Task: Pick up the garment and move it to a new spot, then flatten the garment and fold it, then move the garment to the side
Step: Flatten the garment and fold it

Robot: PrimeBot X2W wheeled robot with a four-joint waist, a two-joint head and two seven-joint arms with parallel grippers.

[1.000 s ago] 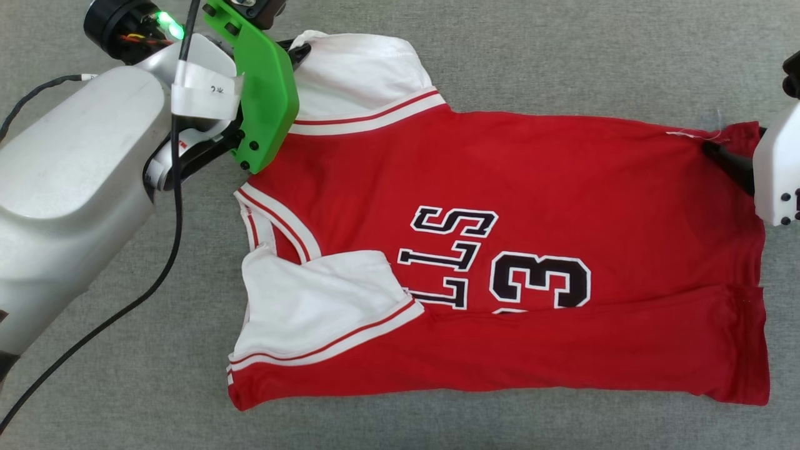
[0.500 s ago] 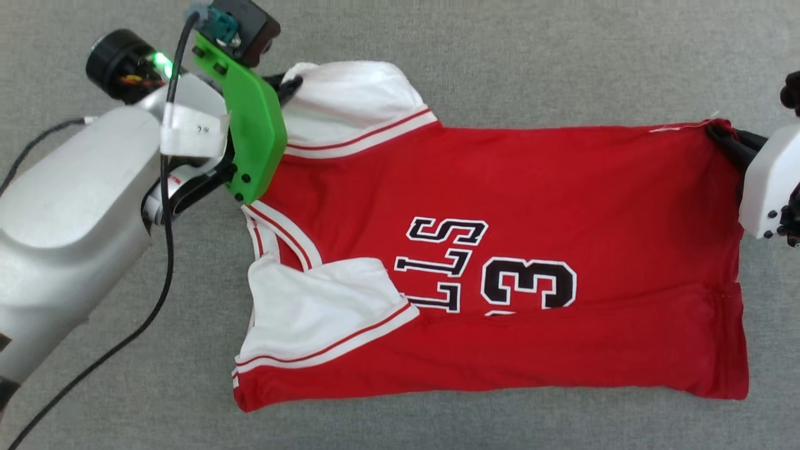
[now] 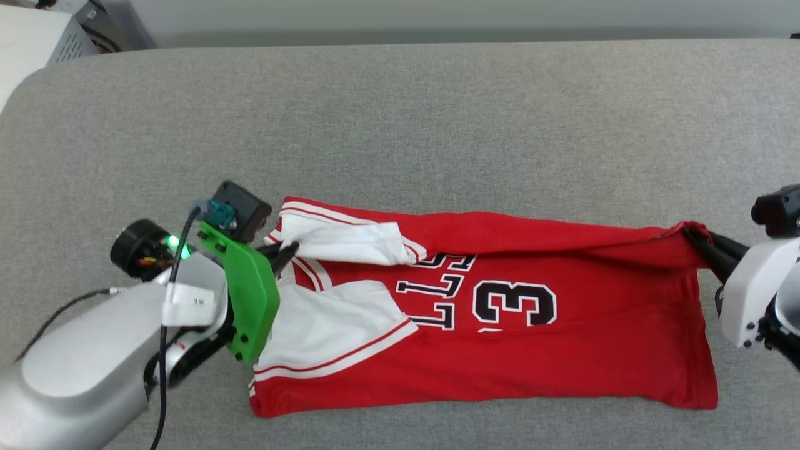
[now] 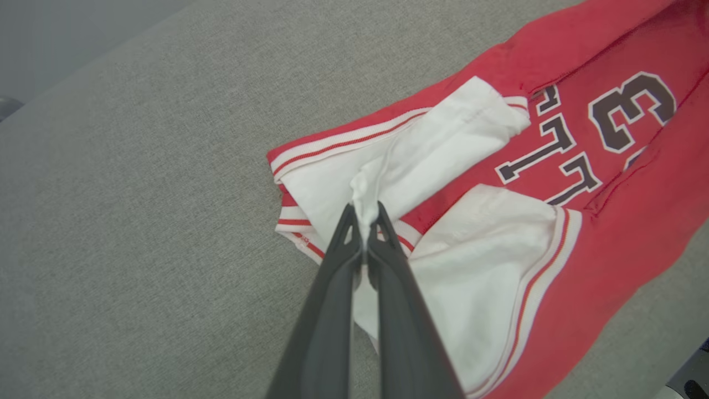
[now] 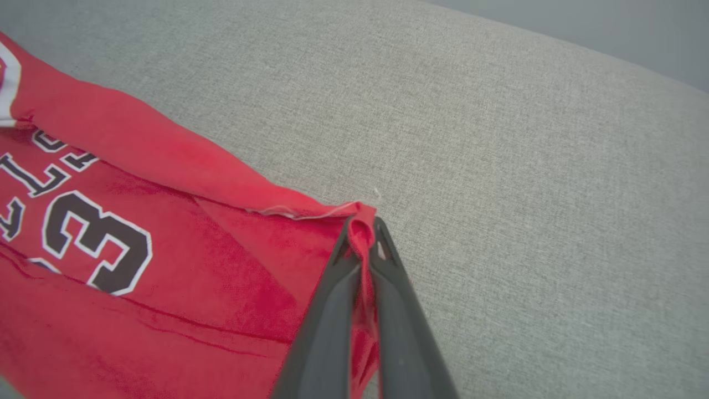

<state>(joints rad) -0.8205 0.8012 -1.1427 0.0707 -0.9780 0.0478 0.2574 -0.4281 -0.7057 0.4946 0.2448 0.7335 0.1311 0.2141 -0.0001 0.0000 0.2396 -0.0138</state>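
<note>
1. Two grippers pinch the garment (image 3: 562, 350), which lies toward the counter's (image 3: 400, 125) near edge.
2. Closed jaws of the left gripper (image 4: 365, 213) clamp the white sleeve (image 4: 432, 144).
3. Closed jaws of the right gripper (image 5: 363, 227) clamp the red hem corner (image 5: 332, 209), raised.

Silver forearm (image 3: 69, 381), green bracket (image 3: 250, 306), black cable (image 3: 161, 387), slim dark jaws

- A grey bench covered in woven fabric (image 3: 437, 125), with a rounded far-left corner.
- A red jersey-style shirt (image 3: 562, 350) with white short sleeves, striped trim and black, white-outlined lettering lies on it, well away from the far edge, collar toward the left end and hem toward the right.
- The shirt's far long side is turned over toward the near edge.
</note>
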